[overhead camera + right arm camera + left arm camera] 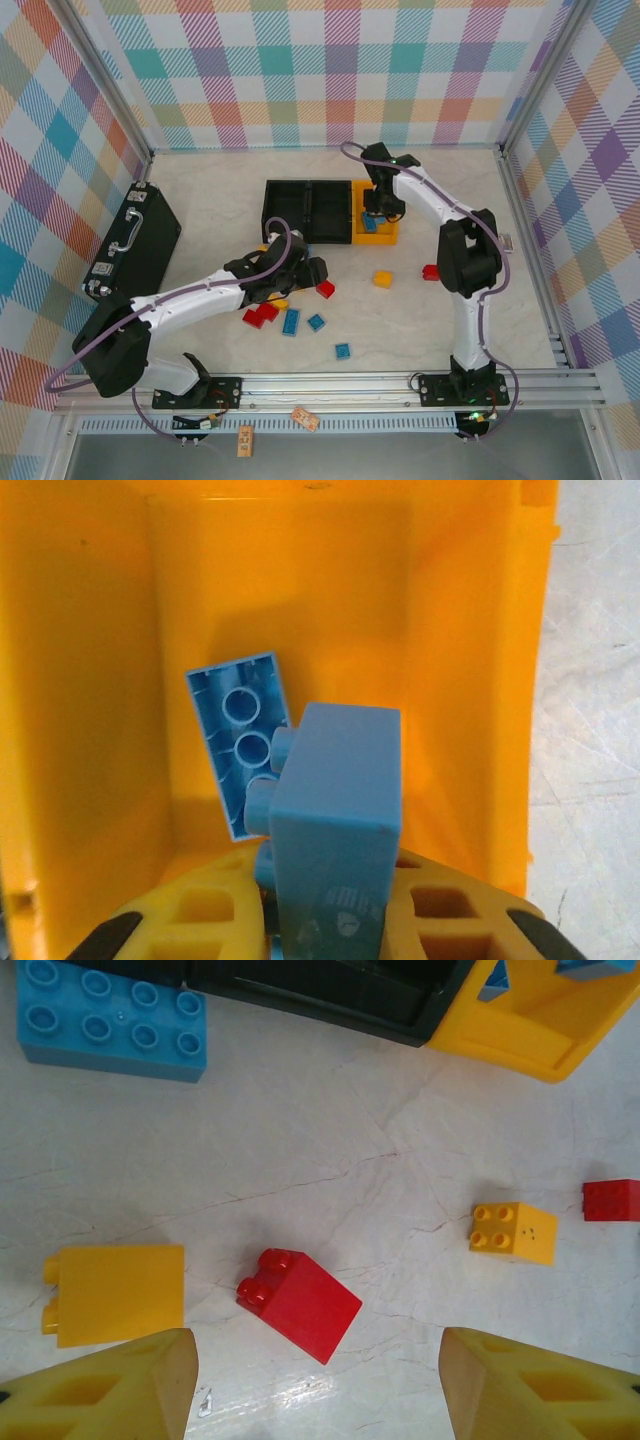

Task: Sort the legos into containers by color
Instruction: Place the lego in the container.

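Over the yellow bin (90,660), right jaws clench a blue brick (335,800); left jaws gape over a red brick (300,1303), with many legos (343,350) unsorted.

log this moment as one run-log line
left gripper open above red brick on table | right gripper shut on blue brick over yellow bin | second blue brick lying in bin

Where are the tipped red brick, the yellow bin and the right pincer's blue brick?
red brick (305,1305): left wrist view, smooth side.
yellow bin (470,660): right wrist view, inner wall.
blue brick (335,800): right wrist view, flat side.
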You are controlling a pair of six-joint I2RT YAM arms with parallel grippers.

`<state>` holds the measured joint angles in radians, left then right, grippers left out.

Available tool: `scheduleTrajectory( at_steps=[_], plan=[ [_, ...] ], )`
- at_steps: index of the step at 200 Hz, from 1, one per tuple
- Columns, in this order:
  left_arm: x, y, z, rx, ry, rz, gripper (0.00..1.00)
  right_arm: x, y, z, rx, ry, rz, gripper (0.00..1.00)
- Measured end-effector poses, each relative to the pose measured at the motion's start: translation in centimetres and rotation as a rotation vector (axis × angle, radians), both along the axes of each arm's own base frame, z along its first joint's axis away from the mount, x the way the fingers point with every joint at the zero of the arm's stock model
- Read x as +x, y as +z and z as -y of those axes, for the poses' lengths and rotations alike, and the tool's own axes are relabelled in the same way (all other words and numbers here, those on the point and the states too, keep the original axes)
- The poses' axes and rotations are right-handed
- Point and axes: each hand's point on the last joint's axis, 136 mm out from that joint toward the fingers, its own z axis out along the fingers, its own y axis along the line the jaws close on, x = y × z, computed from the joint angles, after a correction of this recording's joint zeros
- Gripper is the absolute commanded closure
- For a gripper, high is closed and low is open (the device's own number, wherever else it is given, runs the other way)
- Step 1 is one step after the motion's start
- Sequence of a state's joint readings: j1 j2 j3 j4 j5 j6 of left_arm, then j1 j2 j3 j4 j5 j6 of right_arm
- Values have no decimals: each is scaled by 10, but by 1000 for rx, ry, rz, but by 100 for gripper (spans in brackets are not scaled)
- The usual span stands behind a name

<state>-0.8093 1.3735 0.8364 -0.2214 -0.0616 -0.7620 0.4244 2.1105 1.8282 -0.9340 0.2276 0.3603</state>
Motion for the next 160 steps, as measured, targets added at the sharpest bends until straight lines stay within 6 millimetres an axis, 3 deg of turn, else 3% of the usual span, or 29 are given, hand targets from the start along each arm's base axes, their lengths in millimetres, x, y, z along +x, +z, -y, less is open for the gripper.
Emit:
scheduleTrajectory(
  at_steps=[75, 136, 160],
  plan=[
    [2, -2, 2, -1, 0, 2, 35, 0, -14, 4, -40, 2, -31, 67],
    [2, -3, -1, 12, 10, 2, 34, 1, -1, -3, -16, 11, -11, 60],
    [1, -3, -5, 26, 18, 3, 33, -1, 18, -6, 14, 14, 17, 60]
  ],
)
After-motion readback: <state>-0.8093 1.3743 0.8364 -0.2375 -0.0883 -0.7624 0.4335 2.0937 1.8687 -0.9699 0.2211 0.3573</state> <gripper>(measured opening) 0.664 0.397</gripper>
